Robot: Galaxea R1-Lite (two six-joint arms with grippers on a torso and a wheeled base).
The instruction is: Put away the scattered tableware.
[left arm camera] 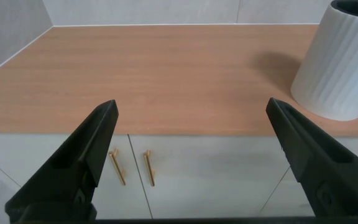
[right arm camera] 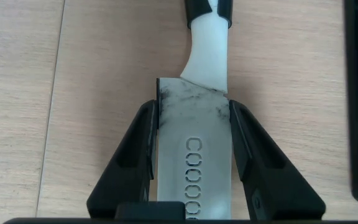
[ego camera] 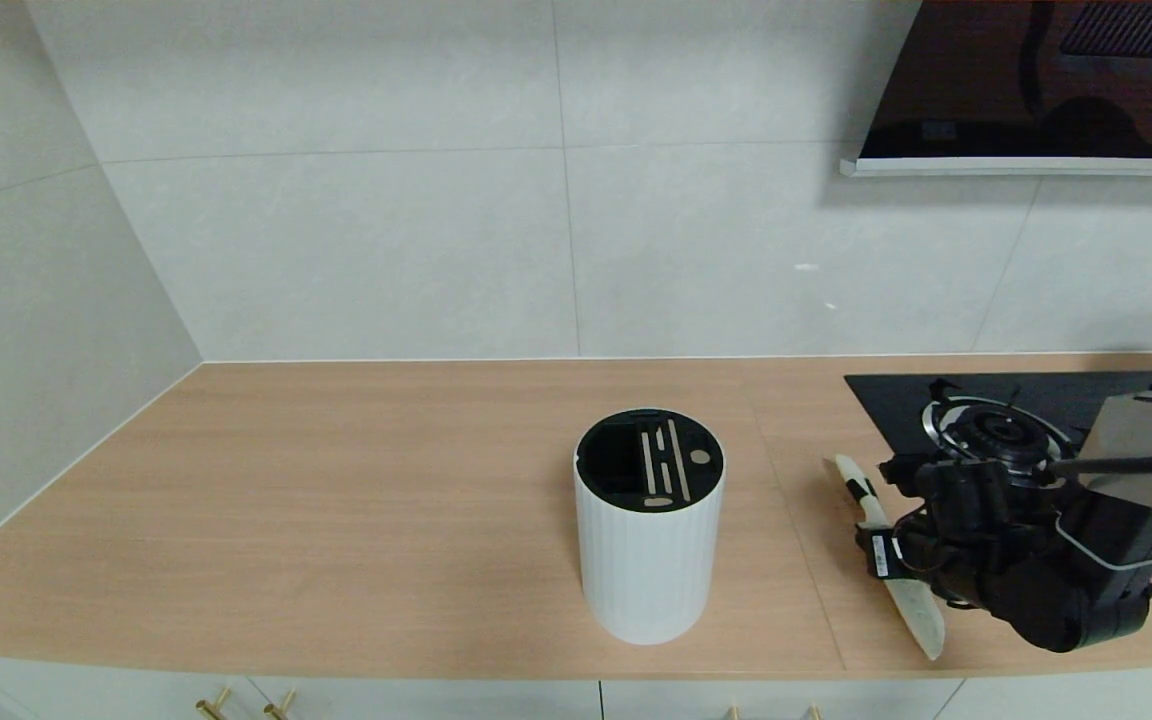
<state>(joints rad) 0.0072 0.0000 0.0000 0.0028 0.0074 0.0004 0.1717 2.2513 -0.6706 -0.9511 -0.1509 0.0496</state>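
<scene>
Surface (ego camera: 336, 500): light wood worktop set against a tiled wall.
Holder (ego camera: 648, 540): white ribbed cylinder, upright near the middle of the surface. Its black top has one large opening and several narrow slots. In the left wrist view it (left arm camera: 340, 62) stands near the front edge.
Knife (ego camera: 911, 600): pale blade with a black-and-white handle, lying to the right of the holder and well apart from it. The handle points toward the wall and the tip toward the front edge. Whether it rests fully on the surface cannot be told.
Right pincer (ego camera: 881, 550): narrow, its fingers pressed against both edges of the knife (right arm camera: 194, 143) blade close to the handle, as the right wrist view (right arm camera: 193, 107) shows.
Left pincer (left arm camera: 191, 109): wide, holding nothing, hanging over the front edge of the surface, left of the holder.
Hob (ego camera: 896, 395): black glass panel at the right of the surface, with a gas burner (ego camera: 996, 430), just beyond the knife handle.
Cabinet handles (left arm camera: 148, 168): brass bars on the fronts below the surface.
</scene>
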